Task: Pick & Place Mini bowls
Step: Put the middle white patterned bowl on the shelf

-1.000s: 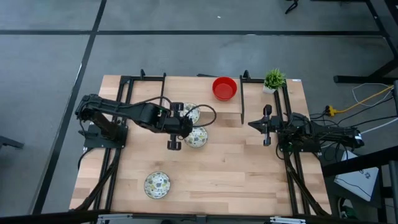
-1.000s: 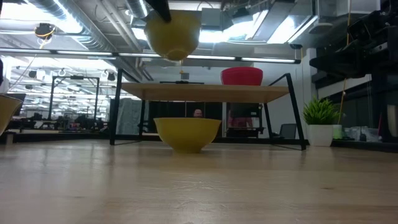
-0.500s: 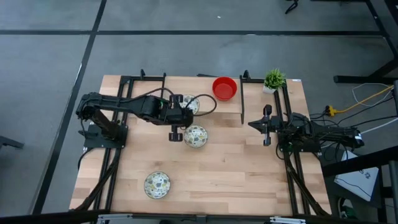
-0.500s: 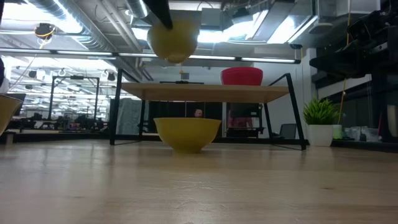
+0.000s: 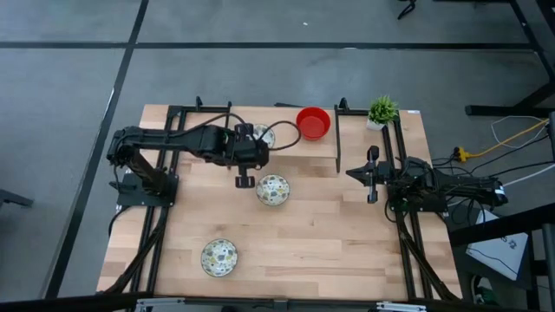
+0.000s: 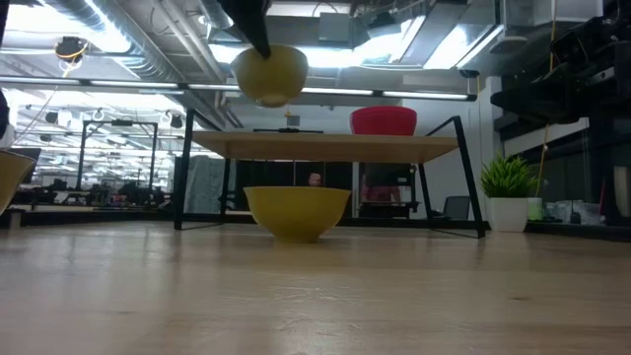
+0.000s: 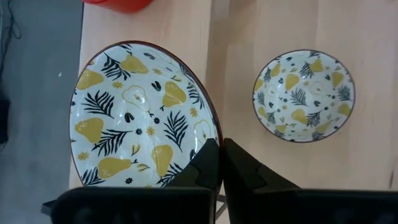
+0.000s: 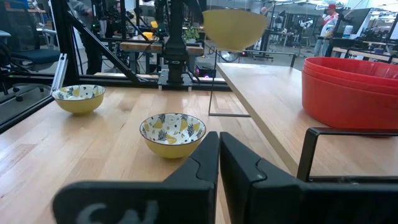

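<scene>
High view: a wooden table (image 5: 312,243) is seen from above with a dark arm at each side. The left gripper (image 5: 257,146) is reached toward the table's far middle, and its fingers are pinched shut on the rim of a patterned bowl (image 5: 263,135), which is held in the air. In the left wrist view this held bowl (image 7: 140,115) is shown white inside with yellow pears and dark leaves, its rim clamped between the fingertips. A second patterned bowl (image 5: 272,190) is set on the table just beside the left gripper, nearer the front. A third bowl (image 5: 218,257) is placed well apart, near the front left. Red bowls (image 5: 313,122) are stacked on a raised shelf at the back, near a small potted plant (image 5: 381,111). The right gripper (image 5: 372,176) is parked at the right side, shut and holding nothing.
</scene>
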